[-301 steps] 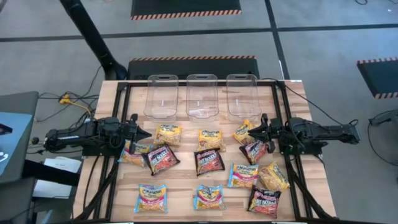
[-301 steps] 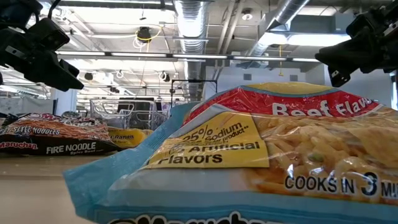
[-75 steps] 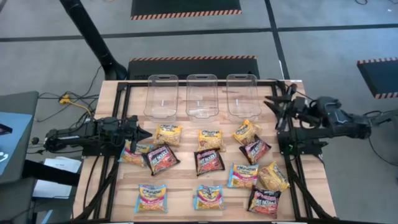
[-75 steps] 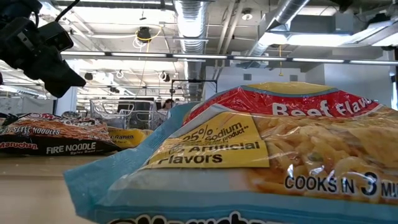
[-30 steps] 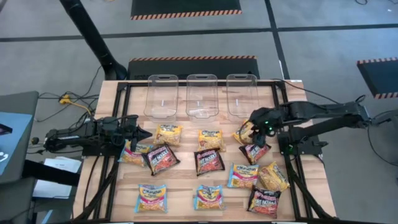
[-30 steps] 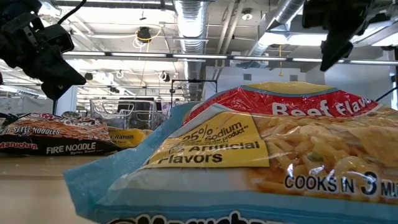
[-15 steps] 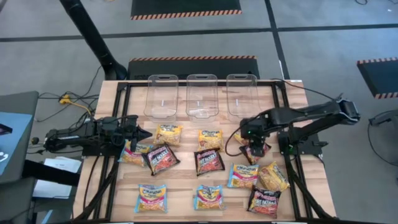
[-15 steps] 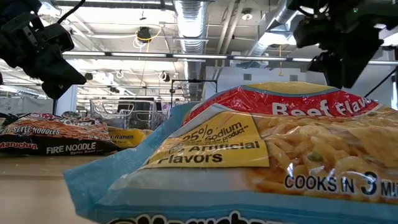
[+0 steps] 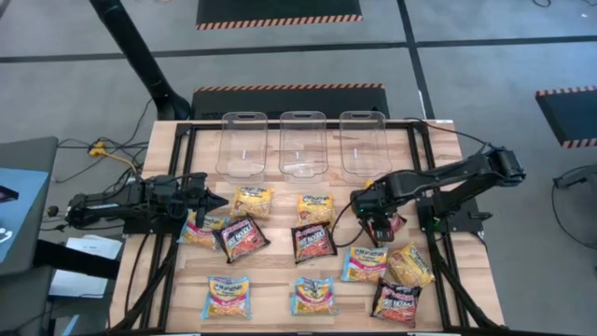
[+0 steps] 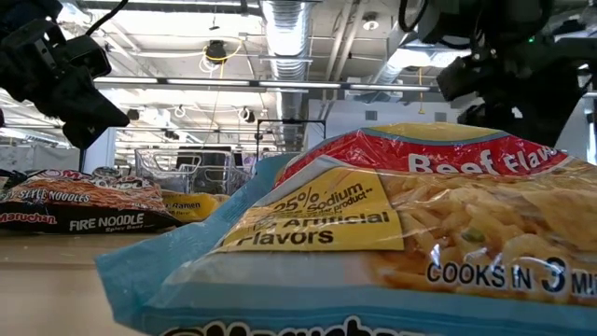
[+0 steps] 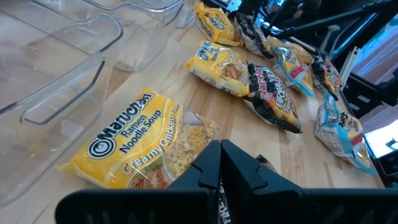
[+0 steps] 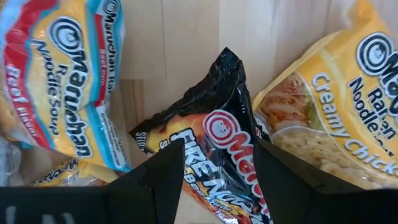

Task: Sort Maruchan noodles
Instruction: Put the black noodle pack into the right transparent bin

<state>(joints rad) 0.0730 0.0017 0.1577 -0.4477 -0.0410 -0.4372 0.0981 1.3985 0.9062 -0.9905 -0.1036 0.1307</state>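
Sorting has barely begun: the three bins (image 9: 303,142) stand empty and every noodle packet (image 9: 315,211) lies on the table (image 9: 270,271). The right pincer (image 12: 217,168) hangs spread over a black packet (image 12: 214,149). The left pincer (image 11: 221,163) waits clenched, empty.

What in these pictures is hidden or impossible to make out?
- High view: the right end effector covers most of the black-red packet and the yellow packet behind it.
- Low view: a big blue beef packet blocks most of the table behind it.
- Right wrist view: the black-red packet and its label are cut off by the frame's lower edge.
- High view: flavour print on all packets is too small to read.
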